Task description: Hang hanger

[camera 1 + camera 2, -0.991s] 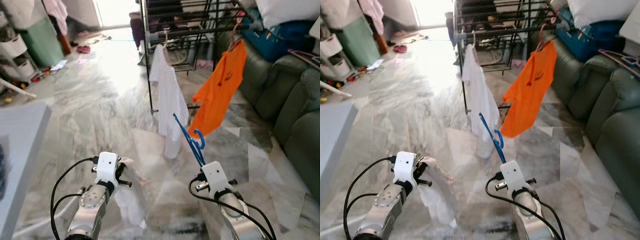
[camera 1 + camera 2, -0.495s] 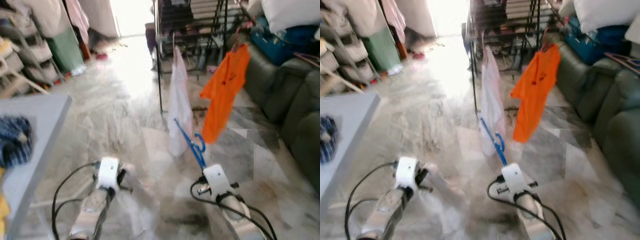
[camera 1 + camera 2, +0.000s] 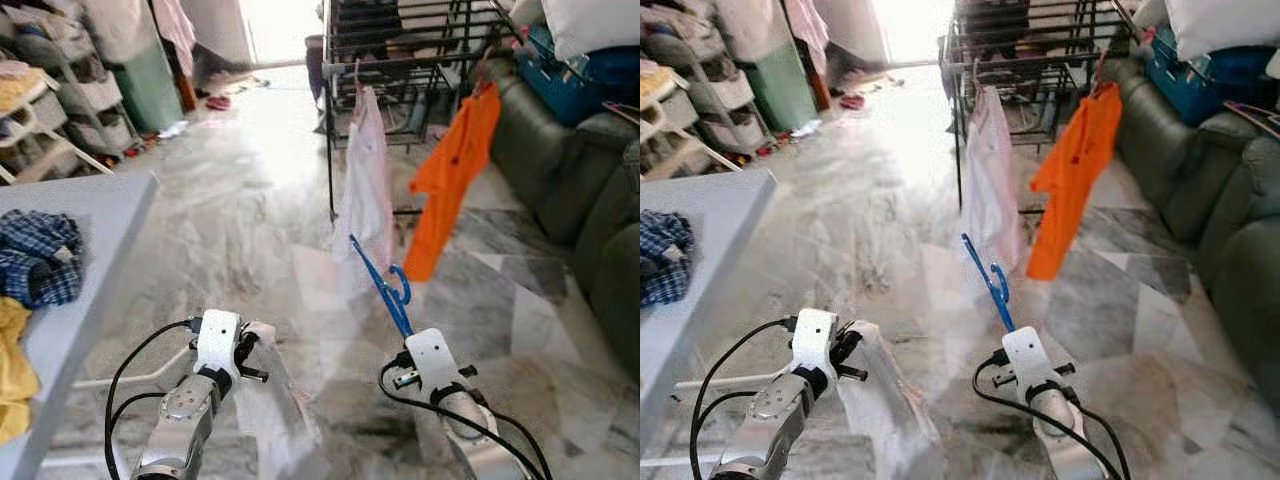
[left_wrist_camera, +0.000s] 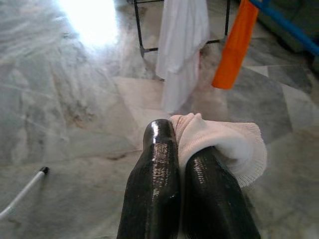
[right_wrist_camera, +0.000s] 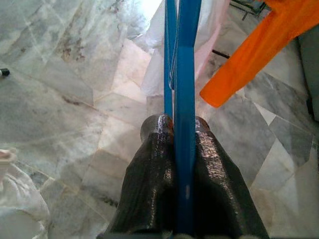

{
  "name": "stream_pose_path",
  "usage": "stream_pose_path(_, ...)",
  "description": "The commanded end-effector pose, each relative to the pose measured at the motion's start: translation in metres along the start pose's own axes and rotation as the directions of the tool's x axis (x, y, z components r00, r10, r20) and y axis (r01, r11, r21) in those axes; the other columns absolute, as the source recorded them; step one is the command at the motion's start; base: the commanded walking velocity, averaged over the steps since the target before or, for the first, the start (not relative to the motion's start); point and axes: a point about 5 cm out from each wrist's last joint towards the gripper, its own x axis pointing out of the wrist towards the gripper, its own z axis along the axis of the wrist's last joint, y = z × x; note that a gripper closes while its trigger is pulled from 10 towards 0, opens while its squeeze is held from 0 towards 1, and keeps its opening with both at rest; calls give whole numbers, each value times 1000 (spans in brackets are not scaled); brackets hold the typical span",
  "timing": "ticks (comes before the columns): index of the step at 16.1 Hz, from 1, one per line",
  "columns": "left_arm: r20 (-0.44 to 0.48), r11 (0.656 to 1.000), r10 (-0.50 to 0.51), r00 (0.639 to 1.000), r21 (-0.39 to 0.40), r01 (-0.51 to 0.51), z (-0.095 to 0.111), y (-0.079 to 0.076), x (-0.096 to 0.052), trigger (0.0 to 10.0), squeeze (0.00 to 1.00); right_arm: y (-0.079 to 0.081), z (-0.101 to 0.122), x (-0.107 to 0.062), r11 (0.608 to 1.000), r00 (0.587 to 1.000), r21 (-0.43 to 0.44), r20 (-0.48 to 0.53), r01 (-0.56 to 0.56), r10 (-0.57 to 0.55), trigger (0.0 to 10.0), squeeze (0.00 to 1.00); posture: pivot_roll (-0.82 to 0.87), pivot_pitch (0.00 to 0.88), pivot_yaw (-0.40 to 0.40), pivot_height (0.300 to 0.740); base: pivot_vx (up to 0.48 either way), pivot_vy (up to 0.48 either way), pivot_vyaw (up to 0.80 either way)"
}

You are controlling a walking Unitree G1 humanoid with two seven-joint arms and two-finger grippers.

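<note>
Bright daylight falls from a doorway onto a grey marble floor (image 3: 230, 210), with a black drying rack (image 3: 400, 60) ahead, a dark green sofa (image 3: 590, 190) at the right and a grey table (image 3: 70, 300) at the left.

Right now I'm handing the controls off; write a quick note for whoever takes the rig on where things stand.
Right end effector: shut on the blue hanger, hook end up and pointing toward the rack.
Left end effector: shut on a white garment, which trails down beside the arm.
Drying rack stands ahead across the marble floor, with a white shirt and an orange shirt already hanging on it.
Done: hanger and garment picked up.
Left: garment is not on the hanger yet; close the gap to the rack and hang it.
</note>
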Motion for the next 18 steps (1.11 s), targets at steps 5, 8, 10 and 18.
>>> stream_pose_path(5, 18, 1000, -6, 1000, -4, 6, 5, 3, -2, 10000, 0, 3, 5, 0, 1000, 1000, -4, 18, -14, 14, 10000, 0, -148, 0, 93, 740, 0, -302, 0)
stream_pose_path(8, 18, 1000, -8, 1000, -9, 9, 4, 4, -4, 10000, 0, 2, 2, -1, 1000, 1000, -9, 7, -17, 17, 10000, 0, -147, 0, 92, 740, 0, -210, 0)
stream_pose_path(10, 6, 1000, 2, 1000, -24, -2, 3, 5, -3, 10000, 0, 3, 1, -1, 1000, 1000, -6, 2, -22, 22, 10000, 0, -147, 0, 94, 740, 0, 0, 0)
stream_pose_path(18, 8, 1000, -2, 1000, -16, 3, 9, 15, -1, 10000, 0, -4, -10, -7, 999, 999, 9, -28, -36, 36, 10000, 0, -152, 0, 108, 740, 0, 0, 0)
